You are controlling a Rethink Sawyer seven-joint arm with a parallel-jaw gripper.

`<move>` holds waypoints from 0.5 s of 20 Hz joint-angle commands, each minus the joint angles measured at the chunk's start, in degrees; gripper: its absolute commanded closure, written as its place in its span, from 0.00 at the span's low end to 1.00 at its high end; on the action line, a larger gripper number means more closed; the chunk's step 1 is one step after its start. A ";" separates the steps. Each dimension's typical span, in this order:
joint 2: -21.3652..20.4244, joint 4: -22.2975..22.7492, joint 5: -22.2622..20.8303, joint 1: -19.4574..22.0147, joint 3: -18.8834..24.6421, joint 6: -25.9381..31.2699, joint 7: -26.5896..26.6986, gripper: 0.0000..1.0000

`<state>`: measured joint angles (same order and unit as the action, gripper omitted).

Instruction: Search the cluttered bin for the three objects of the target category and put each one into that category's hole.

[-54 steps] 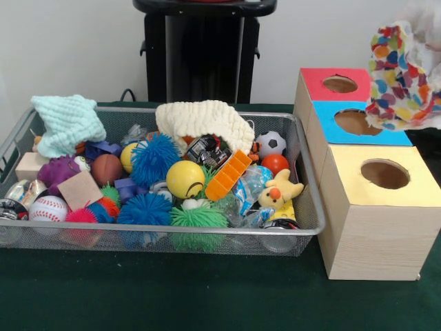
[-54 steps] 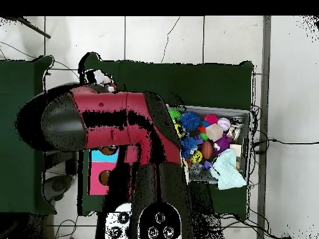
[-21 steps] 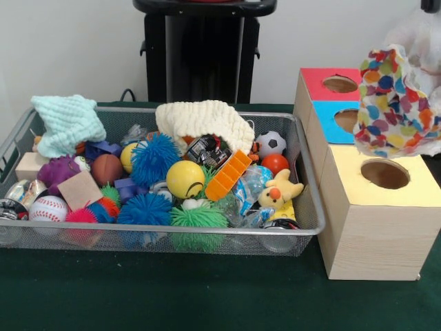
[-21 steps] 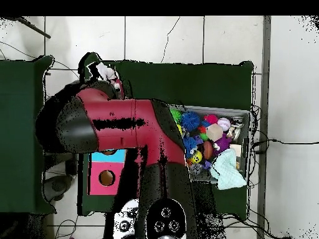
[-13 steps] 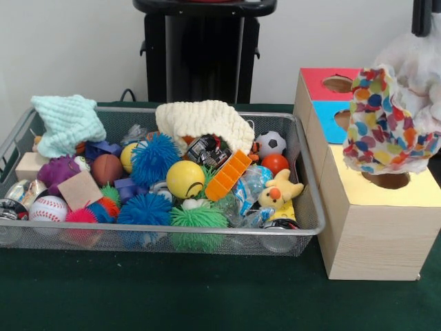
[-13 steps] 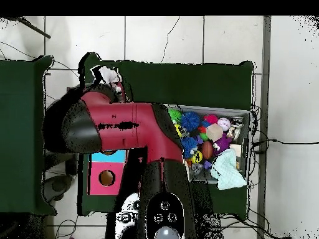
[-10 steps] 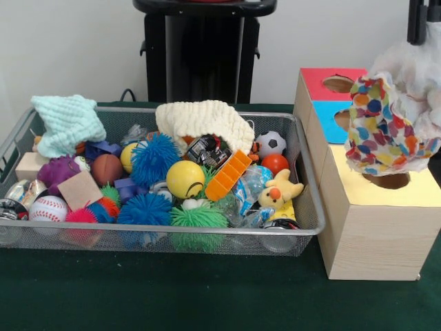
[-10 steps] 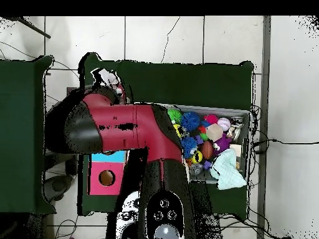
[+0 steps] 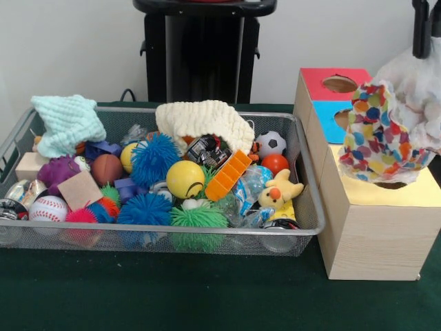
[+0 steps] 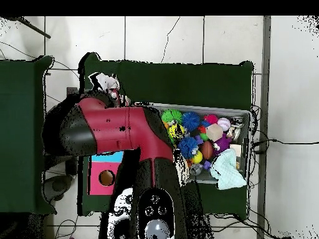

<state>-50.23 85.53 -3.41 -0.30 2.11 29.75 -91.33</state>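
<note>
Spotted cloth hanging right over the yellow box's hole

The gripper [image 9: 422,31] pokes in at the 1 o'clock corner, pinched shut on a multicolour spotted cloth [image 9: 379,134] whose bottom edge drapes onto the yellow-topped box [image 9: 375,221], covering its hole. The blue-topped box [image 9: 329,117] and red-topped box [image 9: 324,77] sit behind it. At 9 o'clock the wire bin [image 9: 303,172] holds a cream knit cloth [image 9: 203,121], mint knit cloth [image 9: 65,121], spiky balls and a yellow ball [image 9: 185,179] on the green surface [image 9: 172,289].
</note>
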 commanded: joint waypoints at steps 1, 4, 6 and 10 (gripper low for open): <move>2.21 5.71 -1.11 -1.43 -0.16 -0.74 -9.93 1.00; 2.31 5.86 -0.90 -2.39 -1.10 -1.01 -11.07 1.00; 2.30 5.92 -0.65 -3.07 -1.68 -0.86 -11.79 1.00; 2.13 6.83 -0.22 -3.59 -1.99 -1.79 -11.98 1.00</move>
<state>-50.01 85.59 -3.39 -3.86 1.08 29.73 -91.33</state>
